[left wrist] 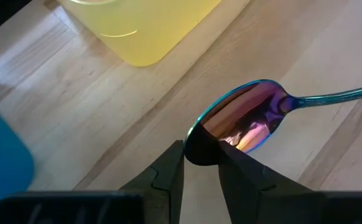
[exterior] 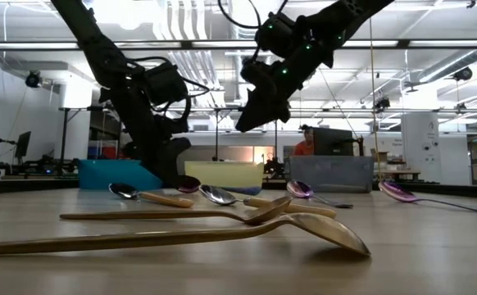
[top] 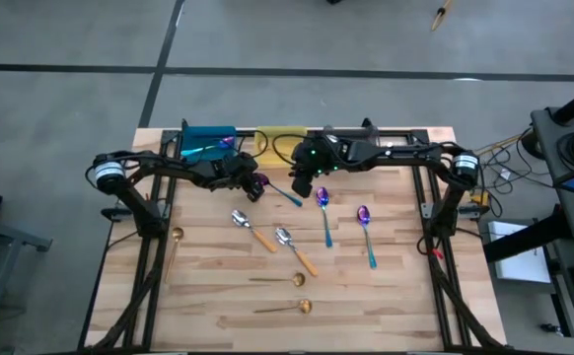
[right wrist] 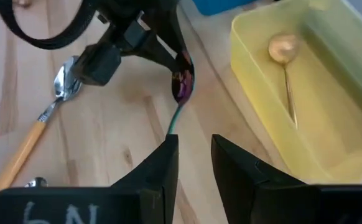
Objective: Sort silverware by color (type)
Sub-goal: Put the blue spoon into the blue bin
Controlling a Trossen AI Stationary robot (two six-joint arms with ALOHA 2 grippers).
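Left tool pinching the bowl rim of a purple-teal spoon

The spoon [left wrist: 249, 115] lies on the tabletop [top: 386, 286] near the yellow bin [right wrist: 305, 93]; it looks light, rigid and slick, so its thin teal handle seems the surer hold. The left tool [left wrist: 201, 163], reaching low, is clamped on the bowl's edge. The right tool [right wrist: 193, 163] hovers above, fingers slightly apart, empty.

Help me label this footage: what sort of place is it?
Probably a robotics lab or workshop: a wooden table on bare concrete, exposed ceiling ducts and strip lights, workbenches with monitors behind.
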